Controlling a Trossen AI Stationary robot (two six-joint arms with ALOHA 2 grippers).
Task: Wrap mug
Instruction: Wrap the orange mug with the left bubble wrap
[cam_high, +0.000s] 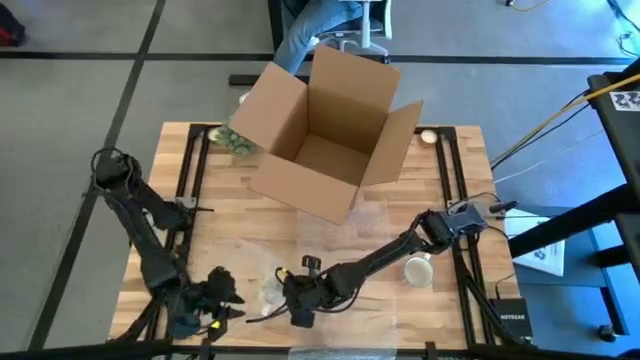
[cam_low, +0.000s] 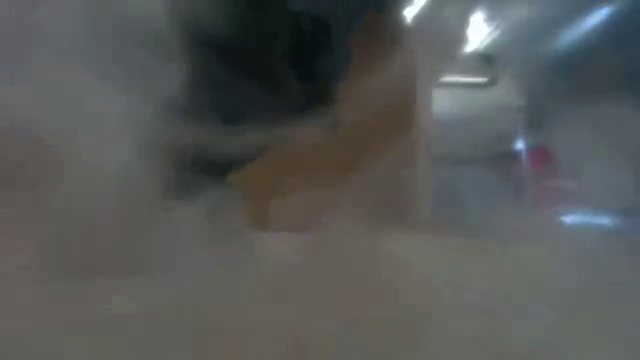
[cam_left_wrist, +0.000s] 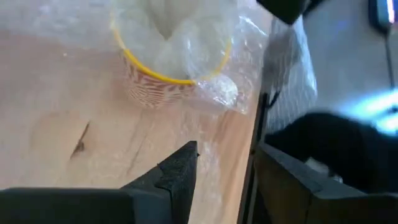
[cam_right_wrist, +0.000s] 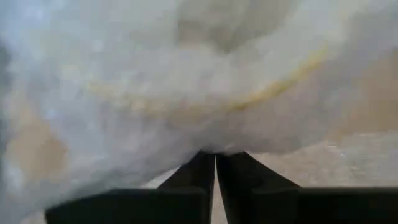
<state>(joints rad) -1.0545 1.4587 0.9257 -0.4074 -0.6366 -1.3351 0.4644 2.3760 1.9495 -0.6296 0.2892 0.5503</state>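
The yellow-rimmed patterned mug (cam_left_wrist: 163, 68) stands upright near the front edge of my table, between my two grippers, with clear bubble wrap (cam_left_wrist: 205, 43) stuffed into its mouth and draped over it. In the high view it is a pale bundle (cam_high: 272, 290) at the near edge.

My right gripper (cam_high: 300, 312) reaches across to it from the right; its fingers (cam_right_wrist: 214, 171) are pressed together on a fold of the bubble wrap (cam_right_wrist: 186, 87), with the mug's yellow rim (cam_right_wrist: 273, 87) showing through the film just beyond. My left gripper (cam_high: 222, 305) rests just left of the mug, its jaws standing wide apart and holding nothing.

The surface is a light butcher-block wooden table (cam_high: 220, 240) on a grey floor. At the far side stands a large open cardboard box (cam_high: 325, 135), with a green patterned object (cam_high: 233, 140) beside its left flap. A second white mug (cam_high: 418, 270) stands on the right, beside my right arm. Beyond the box a person's leg in jeans (cam_high: 305, 30) shows. The low view is blocked by blurred wrap.
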